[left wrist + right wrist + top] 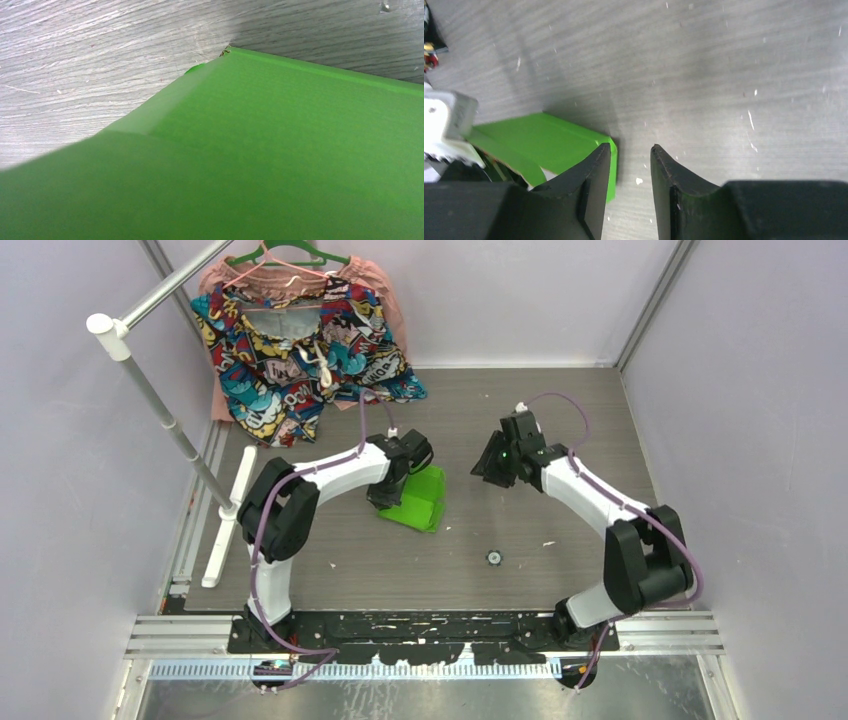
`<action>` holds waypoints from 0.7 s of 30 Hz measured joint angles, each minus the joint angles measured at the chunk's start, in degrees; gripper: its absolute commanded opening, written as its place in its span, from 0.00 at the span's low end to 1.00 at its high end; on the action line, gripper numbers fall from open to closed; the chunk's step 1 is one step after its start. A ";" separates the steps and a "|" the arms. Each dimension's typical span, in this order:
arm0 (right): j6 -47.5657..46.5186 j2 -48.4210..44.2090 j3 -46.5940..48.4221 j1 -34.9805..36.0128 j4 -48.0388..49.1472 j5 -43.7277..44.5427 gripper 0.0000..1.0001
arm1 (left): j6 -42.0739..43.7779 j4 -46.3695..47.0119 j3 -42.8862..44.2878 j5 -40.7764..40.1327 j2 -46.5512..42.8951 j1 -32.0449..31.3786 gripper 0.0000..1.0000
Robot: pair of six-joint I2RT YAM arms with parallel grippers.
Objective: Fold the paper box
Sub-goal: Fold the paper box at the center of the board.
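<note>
While the paper box (pixel 420 502) looks pinched by the clenched left fingers (pixel 384 496) mid-fold, its edge just beside the released right fingers (pixel 600 170) probably gets pressed in next.

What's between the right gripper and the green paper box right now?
Only bare table lies between the right gripper and the paper box, as the top view shows.

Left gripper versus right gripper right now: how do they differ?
The left gripper is shut, apparently pinching the box. The right gripper is open, with only table showing between its fingers.
The left gripper is down at the box, whose green card fills its wrist view. The right gripper stands off to the box's right and is clear of it in the top view.
Both are black two-finger grippers.
</note>
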 measured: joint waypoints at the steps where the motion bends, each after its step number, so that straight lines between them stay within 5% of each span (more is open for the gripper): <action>1: 0.17 -1.64 -1.66 0.44 0.07 0.24 0.39 | -0.17 0.00 0.04 0.00 0.02 0.13 0.00; 10: 3.65 -5.92 -12.68 7.19 0.70 0.55 0.38 | -1.40 -0.96 0.98 0.02 0.68 0.33 0.00; 21: 9.05 0.46 -13.14 16.20 7.61 2.45 0.38 | -1.73 -1.44 1.42 0.20 0.98 0.35 0.00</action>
